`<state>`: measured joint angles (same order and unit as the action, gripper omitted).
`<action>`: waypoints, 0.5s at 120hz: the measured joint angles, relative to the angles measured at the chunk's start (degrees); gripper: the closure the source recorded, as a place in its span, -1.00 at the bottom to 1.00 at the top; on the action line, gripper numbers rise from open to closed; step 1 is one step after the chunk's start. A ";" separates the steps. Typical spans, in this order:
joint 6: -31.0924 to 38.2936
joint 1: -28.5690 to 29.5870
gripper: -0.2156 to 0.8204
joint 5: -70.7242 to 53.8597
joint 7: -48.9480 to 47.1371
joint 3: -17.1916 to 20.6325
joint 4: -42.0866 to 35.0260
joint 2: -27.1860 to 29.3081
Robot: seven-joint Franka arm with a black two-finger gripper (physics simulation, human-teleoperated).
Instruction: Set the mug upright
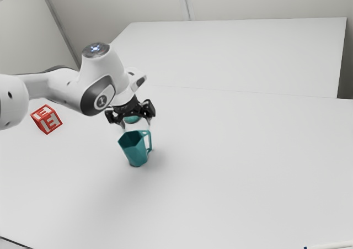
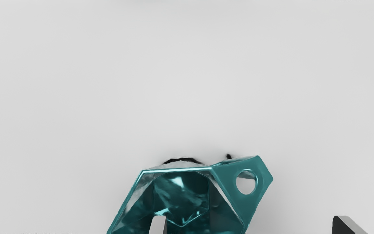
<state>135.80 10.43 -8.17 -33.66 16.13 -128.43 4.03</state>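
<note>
Mug [image 1: 134, 152] apparently upright, hand [image 1: 137, 126] open.
Exterior view: mug on surface [image 1: 237, 166], at 6 o'clock from hand; axis near 12-to-6, mouth at 12, handle [image 1: 149, 142] toward 3. Slight lean not excluded. Fingers [image 2: 158, 225] apart, one across the mouth, one beyond the handle.

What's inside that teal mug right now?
Inside the mug, shiny, faceted teal walls show, with no contents in sight. One of the jaws covers part of the interior, so I can't tell what lies behind it.
</note>
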 joint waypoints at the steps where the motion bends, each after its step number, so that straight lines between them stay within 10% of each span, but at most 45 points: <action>1: -0.18 -0.07 -0.48 0.00 -0.01 0.02 0.10 0.17; 60: -19.43 -0.96 -0.57 -0.05 9.10 0.45 18.99 -0.28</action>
<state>116.37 9.47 -8.23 -24.57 16.59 -109.44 3.75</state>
